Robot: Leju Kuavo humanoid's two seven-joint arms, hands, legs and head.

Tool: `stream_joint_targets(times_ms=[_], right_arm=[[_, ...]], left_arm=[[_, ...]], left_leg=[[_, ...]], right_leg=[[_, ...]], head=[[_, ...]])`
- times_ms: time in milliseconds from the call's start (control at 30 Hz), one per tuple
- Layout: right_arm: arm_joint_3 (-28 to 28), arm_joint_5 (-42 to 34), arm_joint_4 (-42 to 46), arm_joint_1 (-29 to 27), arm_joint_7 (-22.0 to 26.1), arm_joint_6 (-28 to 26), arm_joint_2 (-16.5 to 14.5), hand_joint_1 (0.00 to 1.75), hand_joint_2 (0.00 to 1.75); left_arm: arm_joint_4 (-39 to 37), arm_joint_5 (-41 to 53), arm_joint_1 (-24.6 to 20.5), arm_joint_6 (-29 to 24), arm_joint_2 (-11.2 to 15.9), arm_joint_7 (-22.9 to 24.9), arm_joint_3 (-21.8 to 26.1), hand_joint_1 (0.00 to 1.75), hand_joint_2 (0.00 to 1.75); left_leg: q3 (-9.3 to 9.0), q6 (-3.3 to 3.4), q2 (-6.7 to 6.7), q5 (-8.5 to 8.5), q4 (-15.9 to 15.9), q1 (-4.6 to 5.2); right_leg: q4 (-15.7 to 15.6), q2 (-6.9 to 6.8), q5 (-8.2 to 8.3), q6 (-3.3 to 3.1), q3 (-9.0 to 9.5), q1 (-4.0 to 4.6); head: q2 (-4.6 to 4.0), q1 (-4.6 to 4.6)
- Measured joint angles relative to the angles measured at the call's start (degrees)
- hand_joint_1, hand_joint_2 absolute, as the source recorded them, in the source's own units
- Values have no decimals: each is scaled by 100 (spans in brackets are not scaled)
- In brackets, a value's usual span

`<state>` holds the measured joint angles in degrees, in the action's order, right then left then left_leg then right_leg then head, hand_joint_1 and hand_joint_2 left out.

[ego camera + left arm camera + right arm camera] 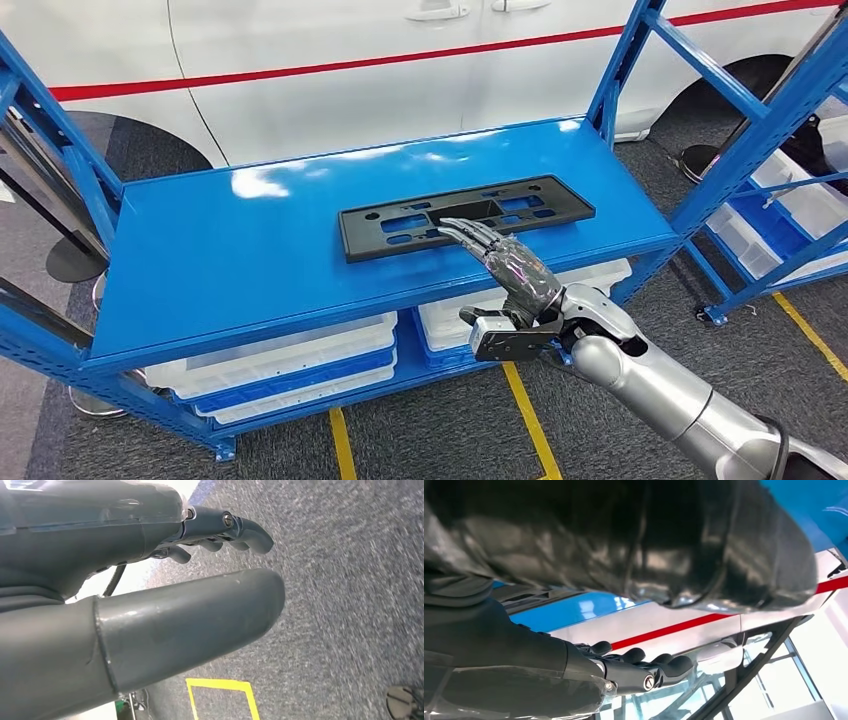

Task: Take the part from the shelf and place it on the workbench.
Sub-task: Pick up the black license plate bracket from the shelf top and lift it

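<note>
The part (466,216), a long black plastic frame with cut-outs, lies flat on the blue shelf (230,250), right of middle and slightly skewed, its long side running left to right. Lying flat with its near edge toward the robot, it offers a thin rim that the fingers can best take from the near side.

The right hand (508,265) reaches in from the near right, palm down, its fingers (470,233) stretched forward and a little apart over the part's near edge. They hold nothing; whether the tips already touch the plastic I cannot tell. The flat, extended pose suits sliding over the frame or hooking into one of its openings, so the grasp looks about to begin and not yet made. In the right wrist view the fingers (659,665) are likewise extended with nothing between them and the thumb.

The left hand (150,605) hangs over the grey floor (350,605), fingers (250,530) loosely curved and apart, empty. It is kept out of the way.

White bins (290,365) sit on the lower shelf level, and a white car (400,60) with a red stripe stands on the far side.

The part has yet to be lifted.
</note>
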<state>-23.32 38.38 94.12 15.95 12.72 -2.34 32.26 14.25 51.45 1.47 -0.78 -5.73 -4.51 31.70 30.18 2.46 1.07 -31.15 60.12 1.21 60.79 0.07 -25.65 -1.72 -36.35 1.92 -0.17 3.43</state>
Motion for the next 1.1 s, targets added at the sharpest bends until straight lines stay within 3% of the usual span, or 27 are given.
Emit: stream_joint_targets(times_ms=[600, 733, 1100], right_arm=[[-9, -28, -7, 8, -27, 38, 0, 0, 0], [-7, 13, -73, 104, -102, 31, -3, 0, 175], [-15, 535, -892, 791, -836, 40, -266, 0, 175]], left_arm=[[2, 14, 10, 54, 26, -43, 29, 0, 0], [2, 43, 7, 78, 25, -42, 30, 0, 0], [3, 81, -15, 82, -14, -33, 30, 0, 0]], left_leg=[[-19, 16, -1, 7, -24, -5], [-19, 16, -2, 7, -25, -5], [-26, 18, -4, 9, -24, -3]], right_leg=[[1, 0, 6, 19, 10, 7], [1, 1, 5, 19, 10, 6], [1, 2, 6, 19, 20, 3]], head=[[0, 1], [0, 1], [0, 1]])
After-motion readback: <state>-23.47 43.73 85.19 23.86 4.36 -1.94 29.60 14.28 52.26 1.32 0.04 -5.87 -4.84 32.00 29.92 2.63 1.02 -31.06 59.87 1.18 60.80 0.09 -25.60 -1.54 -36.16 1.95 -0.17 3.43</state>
